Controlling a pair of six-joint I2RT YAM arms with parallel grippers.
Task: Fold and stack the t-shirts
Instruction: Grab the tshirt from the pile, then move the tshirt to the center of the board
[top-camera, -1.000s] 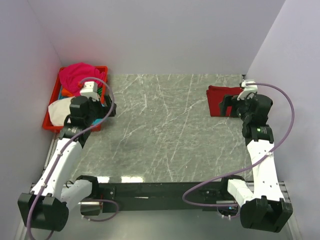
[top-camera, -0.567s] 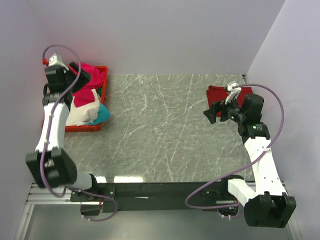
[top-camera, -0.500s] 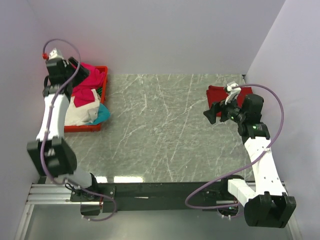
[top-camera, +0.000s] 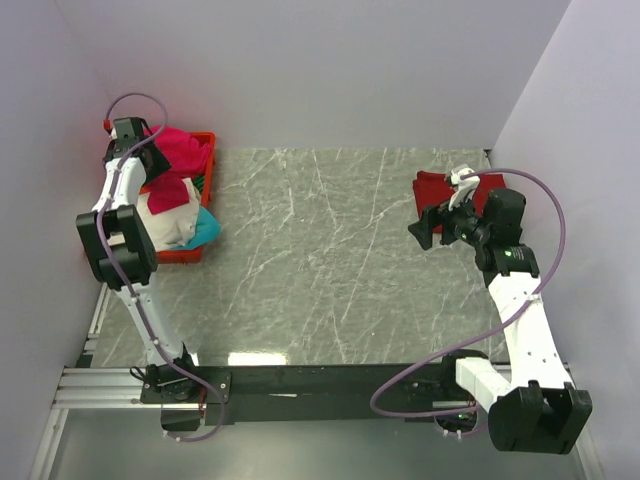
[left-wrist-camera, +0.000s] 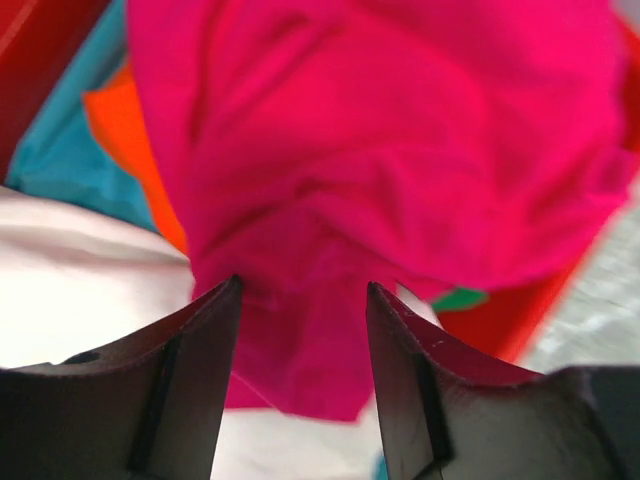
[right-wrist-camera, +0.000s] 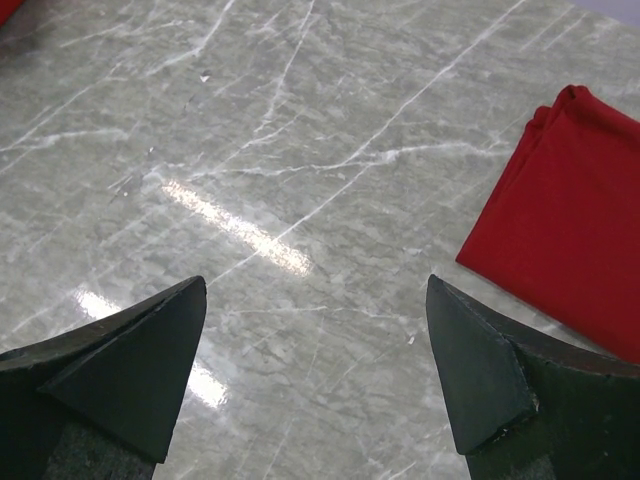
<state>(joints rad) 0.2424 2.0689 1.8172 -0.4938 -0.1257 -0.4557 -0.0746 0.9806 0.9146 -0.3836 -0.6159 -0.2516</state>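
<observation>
A robotics lab cell: plain lilac walls (top-camera: 300, 70) boxing a marble-look table (top-camera: 330, 260), mounting rail (top-camera: 330, 380) at its near edge.

The left arm (top-camera: 119, 190) and right arm (top-camera: 521, 300) are built of white shells joined by bulky black joints, both bolted to a black rail (top-camera: 330, 380). A thin mauve cable (top-camera: 560, 235) loops along each one. Their fingers (right-wrist-camera: 120, 350) are dark, flat wedges with bevelled edges.
</observation>
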